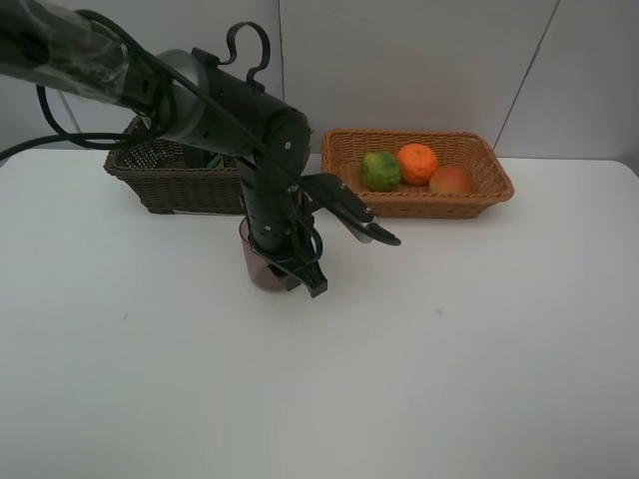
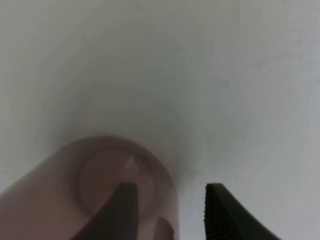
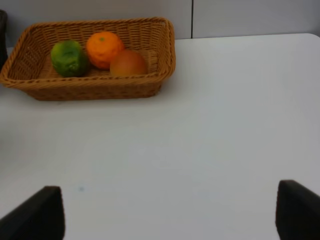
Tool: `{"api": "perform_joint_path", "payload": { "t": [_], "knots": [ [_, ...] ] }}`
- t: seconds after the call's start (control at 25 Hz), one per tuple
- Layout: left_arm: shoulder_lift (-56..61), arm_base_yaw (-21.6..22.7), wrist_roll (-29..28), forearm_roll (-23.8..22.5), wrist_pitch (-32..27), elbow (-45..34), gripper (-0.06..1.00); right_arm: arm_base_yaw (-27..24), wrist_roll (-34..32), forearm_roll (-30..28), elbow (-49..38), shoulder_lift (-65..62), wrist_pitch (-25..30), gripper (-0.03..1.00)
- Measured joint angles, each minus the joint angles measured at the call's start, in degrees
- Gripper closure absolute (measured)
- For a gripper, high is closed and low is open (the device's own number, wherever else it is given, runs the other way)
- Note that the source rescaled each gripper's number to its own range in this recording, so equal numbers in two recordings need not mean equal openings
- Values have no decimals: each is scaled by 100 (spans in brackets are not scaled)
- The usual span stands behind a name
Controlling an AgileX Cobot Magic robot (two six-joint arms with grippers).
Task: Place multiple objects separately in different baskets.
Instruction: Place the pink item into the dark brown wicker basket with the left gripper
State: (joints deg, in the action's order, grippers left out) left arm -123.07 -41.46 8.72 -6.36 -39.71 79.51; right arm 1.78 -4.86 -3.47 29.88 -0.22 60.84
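Observation:
The translucent pink cup (image 1: 258,261) stands upright on the white table in front of the dark brown basket (image 1: 165,185). My left gripper (image 1: 287,267) reaches down onto the cup. In the left wrist view the cup (image 2: 60,200) has one finger (image 2: 125,210) inside it and the other finger (image 2: 225,215) outside. The left gripper (image 2: 172,186) is shut on the cup's wall. The tan basket (image 1: 399,205) holds the green fruit (image 1: 380,170), the orange (image 1: 417,163) and the red-yellow fruit (image 1: 450,180). My right gripper (image 3: 172,200) is open over bare table, with nothing between its fingers.
Something green (image 1: 214,160) peeks out inside the dark basket, mostly hidden by the left arm. The right wrist view shows the tan basket (image 3: 90,86) with the three fruits ahead of the gripper. White table (image 1: 449,349) stretches across the front and right.

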Motion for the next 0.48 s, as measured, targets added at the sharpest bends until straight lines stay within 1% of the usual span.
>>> {"api": "perform_joint_path", "payload": {
  "t": [0.36,0.48],
  "knots": [
    [7,0,0,0,0,0,86,0,0,0,0,0,0,11],
    [32,0,0,0,-170,65,87,0,0,0,0,0,0,11]
  ]
}}
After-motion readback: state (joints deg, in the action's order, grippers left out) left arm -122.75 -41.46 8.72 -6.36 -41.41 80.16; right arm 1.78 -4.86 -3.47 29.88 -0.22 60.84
